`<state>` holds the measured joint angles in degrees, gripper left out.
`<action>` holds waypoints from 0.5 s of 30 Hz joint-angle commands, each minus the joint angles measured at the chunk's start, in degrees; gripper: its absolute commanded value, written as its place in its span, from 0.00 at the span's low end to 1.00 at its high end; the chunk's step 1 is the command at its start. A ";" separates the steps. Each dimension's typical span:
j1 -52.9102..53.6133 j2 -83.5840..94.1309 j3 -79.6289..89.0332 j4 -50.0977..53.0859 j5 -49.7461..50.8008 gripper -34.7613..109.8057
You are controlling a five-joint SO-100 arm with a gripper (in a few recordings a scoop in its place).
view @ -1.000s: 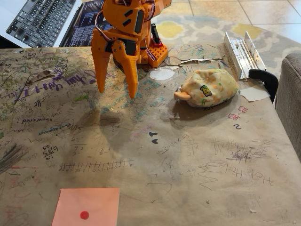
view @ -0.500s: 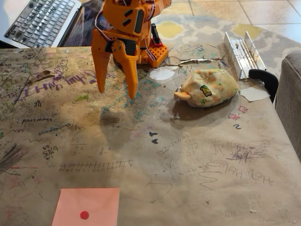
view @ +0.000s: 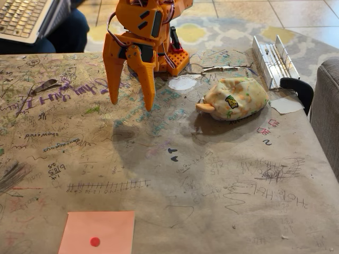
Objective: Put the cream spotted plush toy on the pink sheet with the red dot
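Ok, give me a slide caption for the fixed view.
Orange arm's open hand hangs above the scribbled table, left of the cream spotted plush toy; the pink sheet with the red dot waits at the near edge.

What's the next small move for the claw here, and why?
Probably swing right in the fixed view toward the cream spotted plush toy. The claw hangs open and empty above the table, well left of the toy, which lies far from the pink sheet.
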<state>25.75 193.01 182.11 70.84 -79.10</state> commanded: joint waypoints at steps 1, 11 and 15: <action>0.97 0.09 1.14 0.62 -0.62 0.46; 0.88 0.09 1.14 0.62 -0.79 0.46; -3.78 0.09 1.14 0.62 -0.18 0.46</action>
<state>23.82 193.01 182.11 70.84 -79.28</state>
